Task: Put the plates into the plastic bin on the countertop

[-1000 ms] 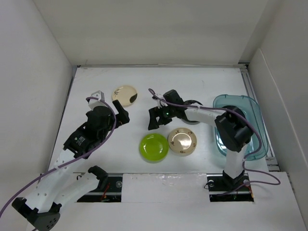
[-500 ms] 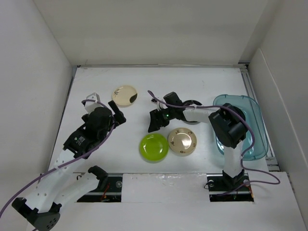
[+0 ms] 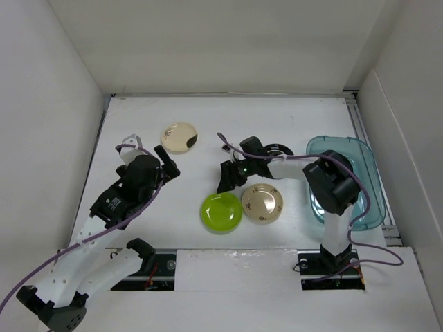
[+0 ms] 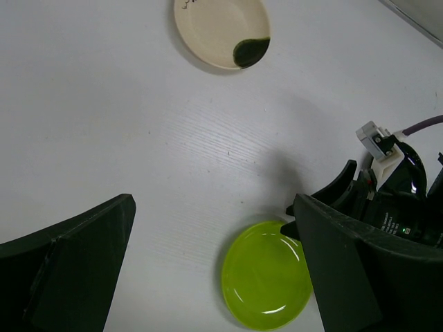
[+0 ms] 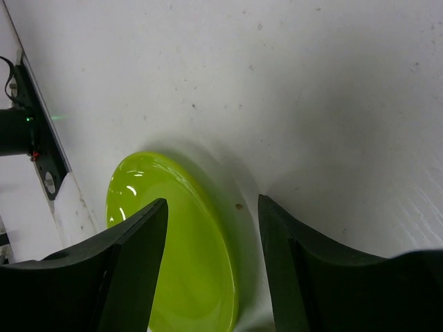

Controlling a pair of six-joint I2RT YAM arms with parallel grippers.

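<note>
The right pincer is spread wide and grips nothing. Its two fingers point down at the rim of the lime green plate, one finger over the dish and the other over bare bench just outside the edge. From above, that pincer hangs just beyond the plate's far edge. The step in hand looks like the approach to pick up this plate.

The next move probably calls for lowering until the rim sits between the fingers, pinching it, and lifting. The plate would then be carried right, past the gold-beige plate that lies touching or nearly touching it, to the plastic bin at the bench's right side. The rim is low and glossy, so a shallow bite may slip.

The left pincer is also spread and empty. It hovers over open bench between the cream plate and the lime one. The right arm covers part of the bin, so I cannot tell what lies inside.
</note>
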